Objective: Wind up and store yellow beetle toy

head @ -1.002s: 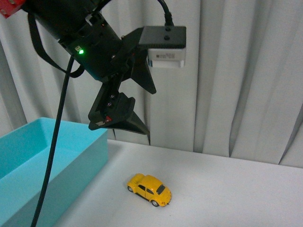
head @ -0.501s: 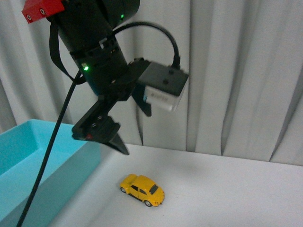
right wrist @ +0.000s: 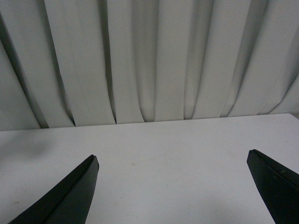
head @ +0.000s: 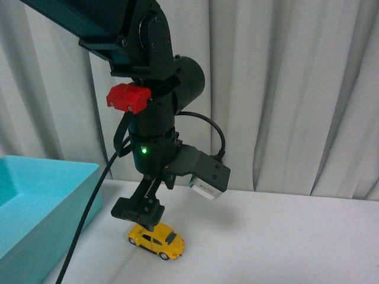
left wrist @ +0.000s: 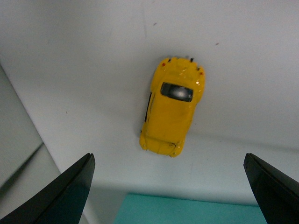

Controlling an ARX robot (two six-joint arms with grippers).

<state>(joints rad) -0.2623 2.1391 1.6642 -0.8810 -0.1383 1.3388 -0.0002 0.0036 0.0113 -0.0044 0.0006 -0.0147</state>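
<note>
Presently found the yellow beetle toy [head: 157, 241] standing upright on its wheels on the white desk [head: 284, 236]. Placed outside the teal bin [head: 47, 195], near its side wall but apart from it. Located directly under the left end effector [head: 142, 218], itself pointing straight down from the black left arm [head: 160, 124].

Checked against the left wrist view: both dark fingers [left wrist: 70, 191] spread wide, toy centred in the gap, clear of each, bare desk showing on either side of it. Judged the jaws apart and clamped on nothing. Cannot tell from the front view whether touching the roof or hanging just above it; overlap seen there at the end of the toy nearer the bin.

Noted on the toy a glossy yellow body, dark windows and dark wheels.

Noted on the left arm a red block [head: 127, 98], a lit green lamp [head: 144, 150], and a pale wrist camera [head: 207, 188] with a looped black cable [head: 218, 137]. Noted also a second black cable [head: 83, 231] hanging down past the corner of the bin.

Recorded the right end effector [right wrist: 172, 156] in its own wrist view only: two dark fingers set wide apart, gripping nothing, white desk below, pleated pale curtain [right wrist: 140, 60] behind. Observed the same kind of curtain behind the desk in the front view.
</note>
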